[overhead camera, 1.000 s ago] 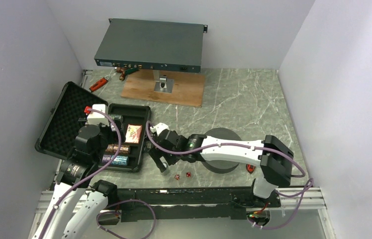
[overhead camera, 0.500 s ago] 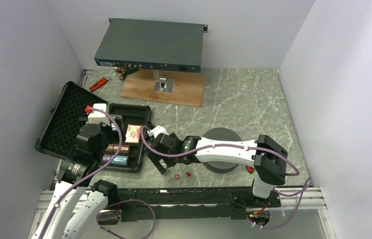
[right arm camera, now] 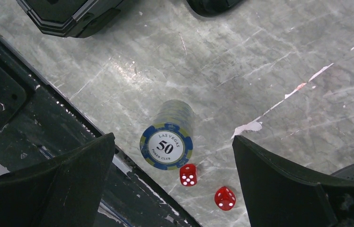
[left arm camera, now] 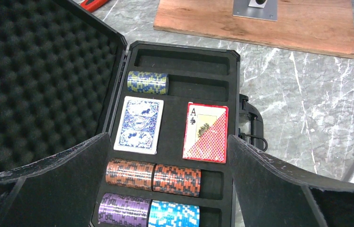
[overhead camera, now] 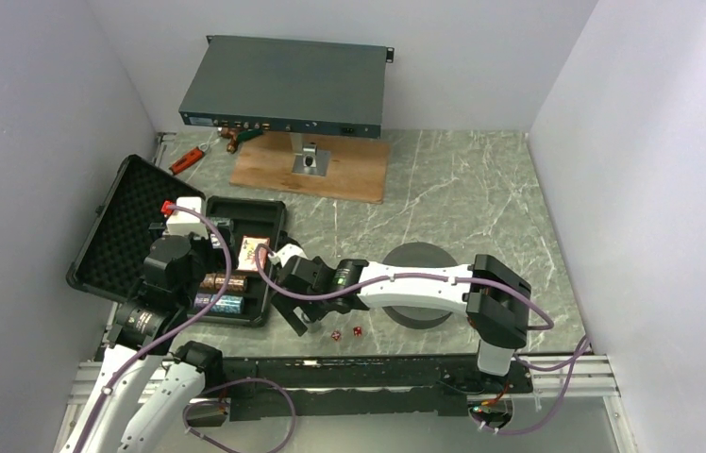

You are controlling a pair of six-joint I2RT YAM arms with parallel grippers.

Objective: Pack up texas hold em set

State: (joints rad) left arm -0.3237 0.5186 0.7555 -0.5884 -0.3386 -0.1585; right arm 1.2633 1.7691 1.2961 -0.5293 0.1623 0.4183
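The right gripper [overhead camera: 294,307] is shown slightly lower over the tabletop [overhead camera: 462,189] than a second earlier. The briefcase is seen lying open at the left of the tabletop, its foam-lined lid [left arm camera: 38,71] folded back to the left. Inside the tray, a green-and-yellow chip stack [left arm camera: 147,82] is laid in the second slot from the far end. A blue card deck [left arm camera: 138,124] and a red card deck [left arm camera: 205,133] are placed side by side at the middle. Two orange chip stacks [left arm camera: 130,171] are set end to end below them, with a purple chip stack [left arm camera: 124,210] and a light blue chip stack [left arm camera: 173,213] in the nearest row.

One more chip stack, marked 50 [right arm camera: 167,139], is left upright on the tabletop near the front edge. It is framed between the widely parted fingers of the right gripper, untouched. Two red dice [right arm camera: 188,174] are seen just beside it.

The left gripper [left arm camera: 166,136] is held over the tray, jaws spread wide and nothing grasped.

A dark grey foam ring [overhead camera: 420,253] is partly covered by the right arm. A flat grey rack-mount box [overhead camera: 283,85] is raised above a wooden board [overhead camera: 349,175] at the far side.
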